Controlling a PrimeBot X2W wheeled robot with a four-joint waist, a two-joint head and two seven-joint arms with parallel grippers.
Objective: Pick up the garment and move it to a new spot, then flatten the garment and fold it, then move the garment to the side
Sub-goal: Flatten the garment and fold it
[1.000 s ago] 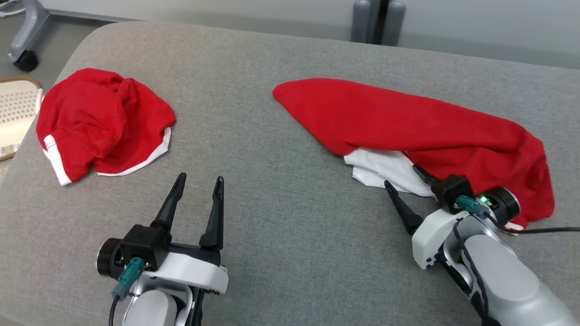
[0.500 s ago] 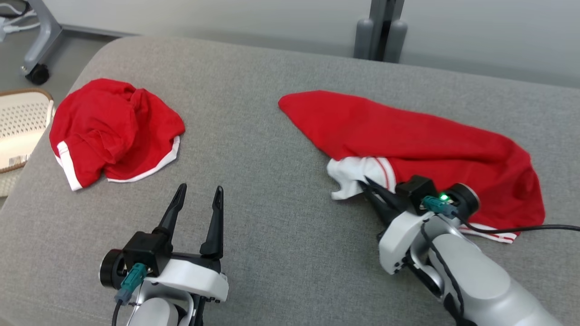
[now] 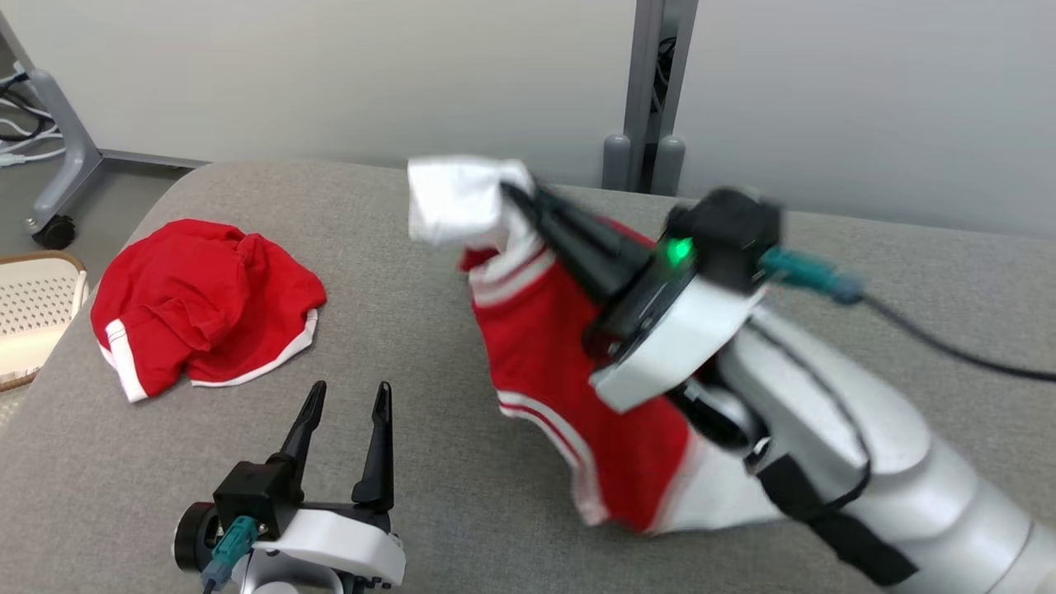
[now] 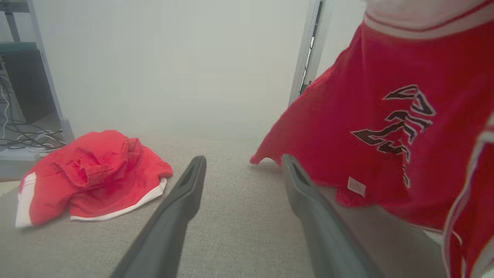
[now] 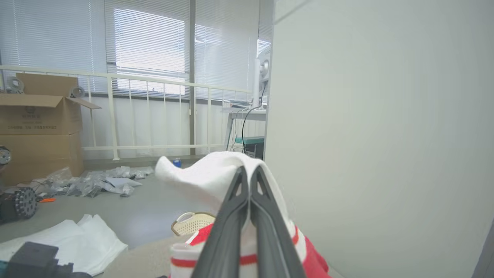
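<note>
The garment (image 3: 561,346) is a red jersey with white trim and dark lettering. It hangs in the air over the middle of the grey padded table (image 3: 429,511), its lower edge near the surface. My right gripper (image 3: 516,194) is raised and shut on the white part of the jersey at its top. The right wrist view shows that gripper (image 5: 249,170) with its fingers pressed together over white cloth (image 5: 208,173). My left gripper (image 3: 351,388) stands open and empty at the lower left, low over the table. In the left wrist view the jersey (image 4: 378,127) hangs to the right of that gripper (image 4: 243,159).
A second red garment (image 3: 206,301) with white trim lies crumpled at the table's left side, also seen ahead-left of the left gripper (image 4: 92,177). A white perforated basket (image 3: 33,322) sits off the left edge. A grey post (image 3: 652,91) stands behind the table.
The right gripper closed on the jersey's white edge and lifted it off the table, up and to the left. The head camera tilted upward. The left gripper stayed put.
</note>
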